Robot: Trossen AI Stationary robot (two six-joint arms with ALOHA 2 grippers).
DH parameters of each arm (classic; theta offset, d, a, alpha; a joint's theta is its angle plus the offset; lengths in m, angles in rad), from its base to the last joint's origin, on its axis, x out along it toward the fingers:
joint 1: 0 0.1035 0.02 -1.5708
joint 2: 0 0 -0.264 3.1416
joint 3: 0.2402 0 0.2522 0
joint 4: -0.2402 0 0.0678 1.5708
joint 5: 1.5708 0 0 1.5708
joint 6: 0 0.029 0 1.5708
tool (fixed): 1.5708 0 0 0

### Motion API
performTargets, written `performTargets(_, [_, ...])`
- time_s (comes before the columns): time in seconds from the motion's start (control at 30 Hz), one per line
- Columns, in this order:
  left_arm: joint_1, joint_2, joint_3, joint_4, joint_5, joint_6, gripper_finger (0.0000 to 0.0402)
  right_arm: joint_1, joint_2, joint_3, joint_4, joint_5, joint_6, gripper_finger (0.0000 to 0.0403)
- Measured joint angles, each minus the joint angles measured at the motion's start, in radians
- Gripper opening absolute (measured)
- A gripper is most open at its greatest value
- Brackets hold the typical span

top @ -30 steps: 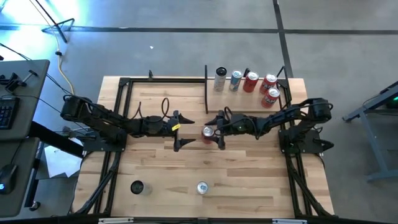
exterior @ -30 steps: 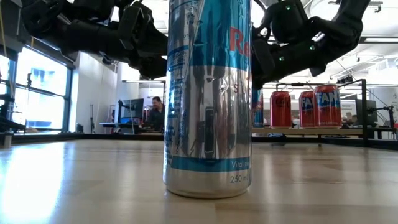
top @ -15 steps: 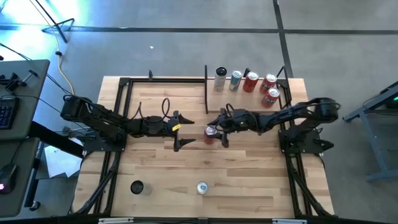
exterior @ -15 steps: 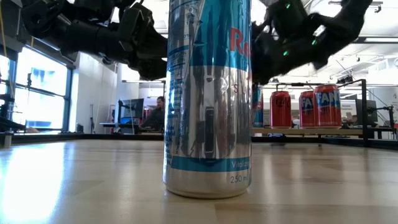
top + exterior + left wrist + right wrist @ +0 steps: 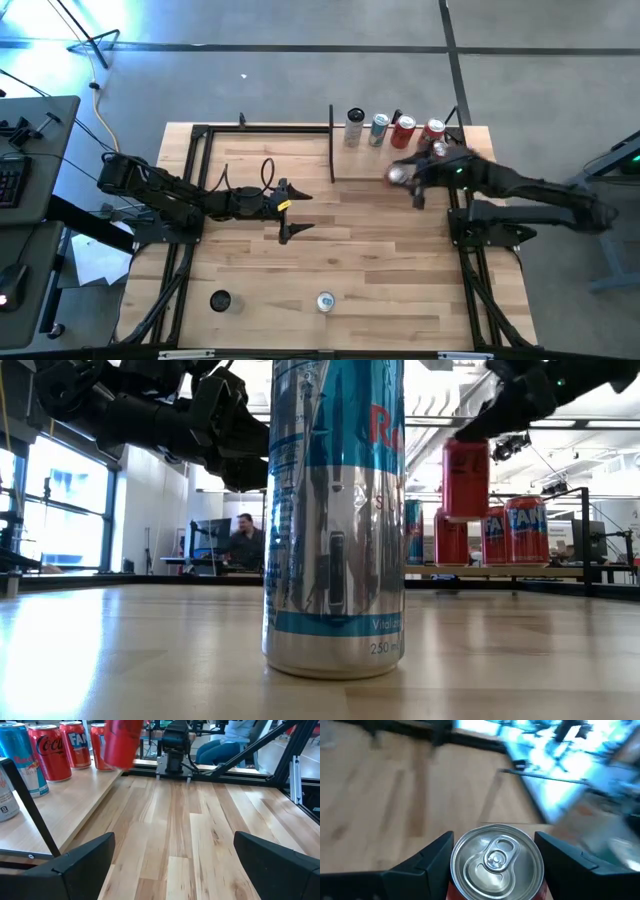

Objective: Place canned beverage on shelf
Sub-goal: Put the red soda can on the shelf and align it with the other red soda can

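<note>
Red aluminium can [image 5: 397, 175] sits gripped in our right tool [image 5: 408, 177], lifted beside five cans on the light-wood shelf [image 5: 365, 160].

Two matte-black jointed arms. Left hand [image 5: 290, 211] with flat tapered black fingers, yellow tag, looped black cable. Right hand [image 5: 414, 180] black too, small green light behind.

Grey concrete floor [image 5: 300, 80] marked with dark lines. Desk [image 5: 25, 160] with keyboard [image 5: 10, 180] left of the table. Tall windows [image 5: 60, 510] and ceiling strip lights [image 5: 610, 423] behind. Seated person [image 5: 243, 540] at a far desk.
</note>
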State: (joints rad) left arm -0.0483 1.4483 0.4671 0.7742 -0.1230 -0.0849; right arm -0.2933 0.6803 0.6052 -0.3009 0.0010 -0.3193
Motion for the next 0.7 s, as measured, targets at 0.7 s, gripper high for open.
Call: performTargets(0.7, [0.000, 0.000, 0.000, -0.012, 0.008, 0.004, 0.0399, -0.663, 0.178, 0.001, 0.034, -0.473, -0.056, 0.0238])
